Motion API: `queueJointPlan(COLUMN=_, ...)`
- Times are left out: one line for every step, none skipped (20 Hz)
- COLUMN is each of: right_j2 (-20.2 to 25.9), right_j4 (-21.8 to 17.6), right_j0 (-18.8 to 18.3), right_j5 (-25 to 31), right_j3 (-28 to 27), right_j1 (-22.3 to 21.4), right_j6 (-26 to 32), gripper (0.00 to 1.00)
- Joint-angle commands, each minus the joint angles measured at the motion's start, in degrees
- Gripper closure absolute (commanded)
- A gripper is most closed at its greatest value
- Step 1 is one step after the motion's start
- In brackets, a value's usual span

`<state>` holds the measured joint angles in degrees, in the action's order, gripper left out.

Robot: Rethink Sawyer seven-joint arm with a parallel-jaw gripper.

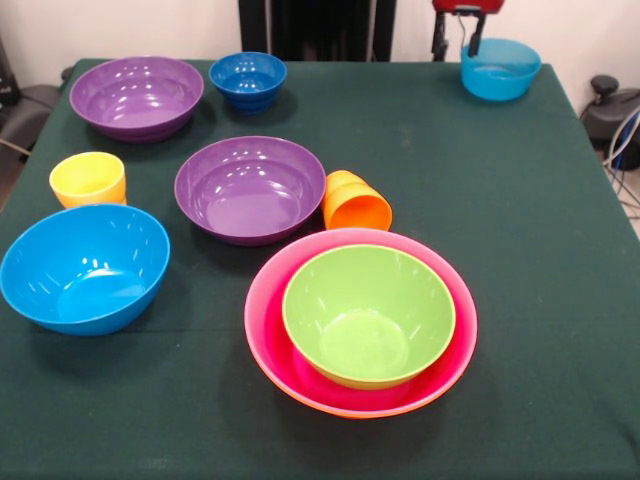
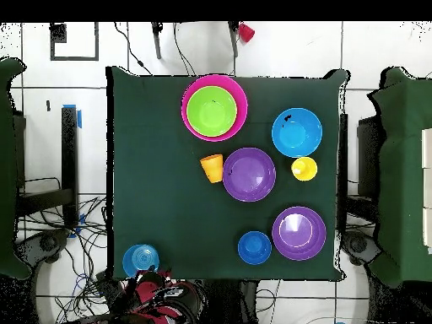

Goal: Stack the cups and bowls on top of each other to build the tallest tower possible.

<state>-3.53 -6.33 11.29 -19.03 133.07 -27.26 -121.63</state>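
Observation:
The tower is a green bowl (image 1: 366,318) nested in a large pink bowl (image 1: 262,300), at the table's near middle; it also shows in the overhead view (image 2: 211,110). Two purple bowls (image 1: 137,95) (image 1: 250,188), a small dark-blue bowl (image 1: 248,80) and a light-blue bowl (image 1: 85,267) stand apart. A yellow cup (image 1: 88,180) stands upright. An orange cup (image 1: 355,205) lies on its side. My gripper (image 1: 459,45) is open at the far right, its fingers either side of the rim of a teal bowl (image 1: 499,70).
The table (image 1: 540,250) has a dark green cloth; its far right holds only the teal bowl. In the overhead view the teal bowl (image 2: 140,259) sits at the table's corner by the robot's base (image 2: 156,295). Cables lie on the floor around the table.

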Motion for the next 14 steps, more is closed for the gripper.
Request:
queueJointPlan(right_j2=0.89, right_j4=0.14, right_j0=1.00, right_j5=0.01, right_j3=-5.92, right_j1=1.96, right_j6=-5.58, gripper=0.00)
queueJointPlan(right_j2=0.85, right_j4=0.12, right_j0=1.01, right_j5=0.24, right_j3=-5.92, right_j1=1.82, right_j6=-5.54, gripper=0.00)
queueJointPlan(right_j2=0.45, right_j4=0.19, right_j0=1.21, right_j5=0.98, right_j3=-5.74, right_j1=1.27, right_j6=-5.28, gripper=0.00)
queueJointPlan(right_j2=0.39, right_j4=0.24, right_j0=1.23, right_j5=1.24, right_j3=-5.62, right_j1=0.93, right_j6=-5.30, gripper=0.00)
queueJointPlan(right_j2=0.59, right_j4=0.03, right_j0=0.87, right_j5=1.73, right_j3=-5.42, right_j1=0.02, right_j6=-5.23, gripper=0.00)
queueJointPlan(right_j2=0.79, right_j4=-0.04, right_j0=0.74, right_j5=2.00, right_j3=-5.37, right_j1=-0.37, right_j6=-5.25, gripper=0.00)
queueJointPlan(right_j2=1.11, right_j4=-0.16, right_j0=0.48, right_j5=2.07, right_j3=-5.20, right_j1=-0.62, right_j6=-5.39, gripper=0.00)
queueJointPlan(right_j2=1.43, right_j4=-0.28, right_j0=0.21, right_j5=2.14, right_j3=-5.03, right_j1=-0.87, right_j6=-5.54, gripper=0.00)
queueJointPlan(right_j2=2.20, right_j4=-0.73, right_j0=-0.42, right_j5=1.14, right_j3=-4.97, right_j1=-0.59, right_j6=-6.04, gripper=0.00)
queueJointPlan(right_j2=2.53, right_j4=-0.90, right_j0=-0.52, right_j5=0.34, right_j3=-5.18, right_j1=-0.14, right_j6=-6.30, gripper=0.00)
queueJointPlan(right_j2=2.67, right_j4=-1.18, right_j0=-0.39, right_j5=-1.33, right_j3=-5.57, right_j1=0.92, right_j6=-6.62, gripper=0.00)
queueJointPlan(right_j2=2.70, right_j4=-1.16, right_j0=-0.30, right_j5=-1.94, right_j3=-5.83, right_j1=1.47, right_j6=-6.77, gripper=0.00)
queueJointPlan(right_j2=2.43, right_j4=-0.80, right_j0=0.05, right_j5=-2.25, right_j3=-5.93, right_j1=1.91, right_j6=-6.95, gripper=0.00)
queueJointPlan(right_j2=2.20, right_j4=-0.53, right_j0=0.27, right_j5=-1.96, right_j3=-5.89, right_j1=1.88, right_j6=-6.92, gripper=0.00)
